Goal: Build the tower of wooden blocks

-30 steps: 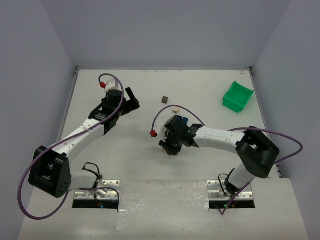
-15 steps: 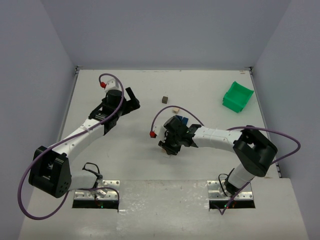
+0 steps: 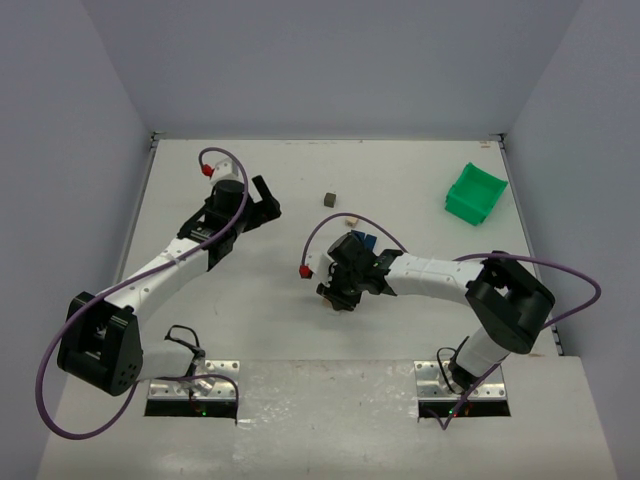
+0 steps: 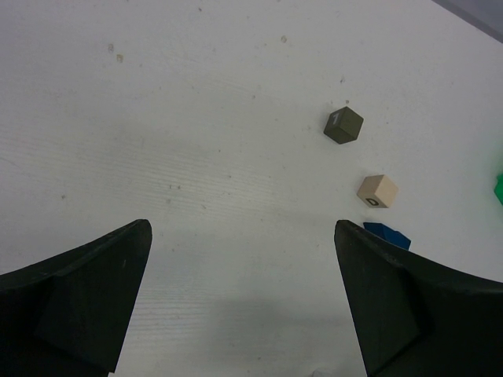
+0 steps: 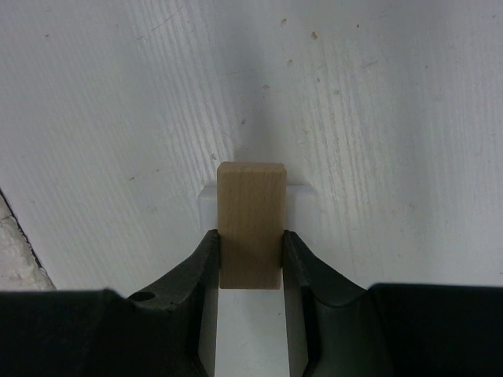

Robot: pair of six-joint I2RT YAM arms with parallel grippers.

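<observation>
Right end effector [image 5: 250, 239] pinching a plain rectangular tan wood block [image 5: 250, 196], left end effector [image 4: 240, 236] gaping wide, dark grey cube [image 4: 343, 125], beige cube [image 4: 377, 191] and blue piece [image 4: 387, 235] lying unstacked, all well left of the green bin [image 3: 474, 193].

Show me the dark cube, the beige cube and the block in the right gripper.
dark cube [image 4: 343, 126], left wrist view, its centre.
beige cube [image 4: 378, 188], left wrist view, top face.
tan block [image 5: 251, 224], right wrist view, middle of its face.

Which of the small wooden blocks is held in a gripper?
The tan rectangular wooden block, clamped in the right gripper; the dark grey-brown cube, beige cube and blue piece lie loose on the table.
</observation>
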